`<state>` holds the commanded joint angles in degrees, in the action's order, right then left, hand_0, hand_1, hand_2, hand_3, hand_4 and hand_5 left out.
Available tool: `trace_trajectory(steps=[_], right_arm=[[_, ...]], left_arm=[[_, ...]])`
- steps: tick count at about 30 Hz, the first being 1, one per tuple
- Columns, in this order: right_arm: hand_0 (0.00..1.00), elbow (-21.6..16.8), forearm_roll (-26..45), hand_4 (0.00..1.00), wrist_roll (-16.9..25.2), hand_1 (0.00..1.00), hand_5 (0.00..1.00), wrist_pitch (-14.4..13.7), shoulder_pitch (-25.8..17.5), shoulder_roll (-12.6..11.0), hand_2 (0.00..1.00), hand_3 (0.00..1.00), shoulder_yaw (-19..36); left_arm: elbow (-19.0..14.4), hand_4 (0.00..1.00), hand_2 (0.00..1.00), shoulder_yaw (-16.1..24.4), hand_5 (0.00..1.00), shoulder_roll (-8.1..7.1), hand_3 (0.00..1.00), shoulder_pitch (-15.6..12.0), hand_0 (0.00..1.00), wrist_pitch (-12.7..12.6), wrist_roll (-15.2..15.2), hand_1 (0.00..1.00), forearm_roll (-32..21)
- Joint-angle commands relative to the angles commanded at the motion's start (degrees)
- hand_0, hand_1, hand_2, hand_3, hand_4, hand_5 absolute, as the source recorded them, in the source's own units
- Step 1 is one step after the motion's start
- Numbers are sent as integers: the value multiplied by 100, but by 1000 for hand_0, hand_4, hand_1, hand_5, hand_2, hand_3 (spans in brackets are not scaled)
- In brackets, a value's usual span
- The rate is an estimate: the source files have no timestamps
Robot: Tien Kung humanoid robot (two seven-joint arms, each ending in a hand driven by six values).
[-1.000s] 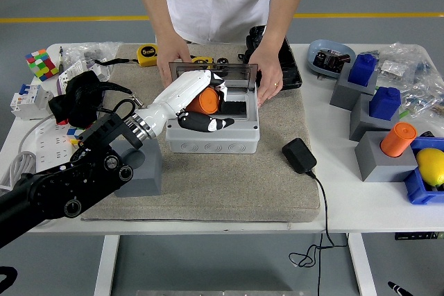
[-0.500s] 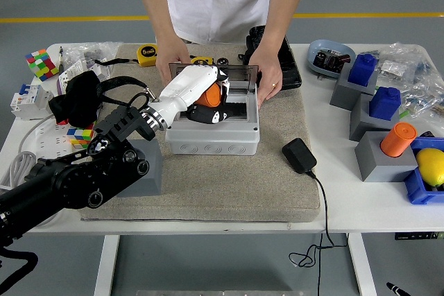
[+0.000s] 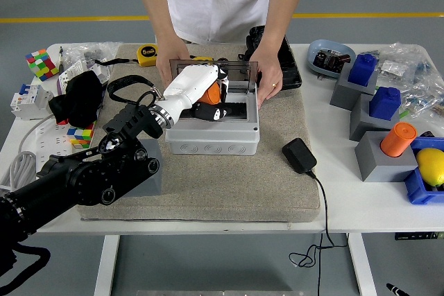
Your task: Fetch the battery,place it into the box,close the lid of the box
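- The left hand, a glossy white shell with black fingertips, reaches from the lower left of the frame into the open box; its fingers are curled round the battery and grip it.
- The battery is a smooth orange cylinder, mostly hidden by the palm. It sits inside the box's upper left part, just above centre frame. Its long axis seems to run from upper right to lower left, though too little shows to be sure.
- The box is a pale grey, hard plastic rectangle with round knock-out marks along its near wall. Its lid, a smoky translucent panel, stands upright along the far edge.
- A person at the top of the frame steadies the box with a hand on the right side and another hand at the far left corner.
- The box rests on a coarse beige felt mat covering the white table.
- A matte black power adapter lies on the mat to the lower right of the box.
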<state>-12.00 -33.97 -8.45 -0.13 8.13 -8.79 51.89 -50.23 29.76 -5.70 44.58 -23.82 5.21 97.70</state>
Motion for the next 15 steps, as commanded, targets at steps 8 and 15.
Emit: trace_trajectory(steps=[8, 15], right_arm=[[651, -10, 4, 950, 3, 672, 556, -8, 10, 2, 690, 580, -11], [652, -5, 9, 951, -2, 672, 556, -4, 5, 3, 690, 581, -11]], left_arm=[[20, 845, 230, -36, 2, 102, 407, 3, 80, -191, -261, 136, 45], [-13, 860, 244, -51, 2, 139, 443, 0, 95, -243, -176, 151, -39]])
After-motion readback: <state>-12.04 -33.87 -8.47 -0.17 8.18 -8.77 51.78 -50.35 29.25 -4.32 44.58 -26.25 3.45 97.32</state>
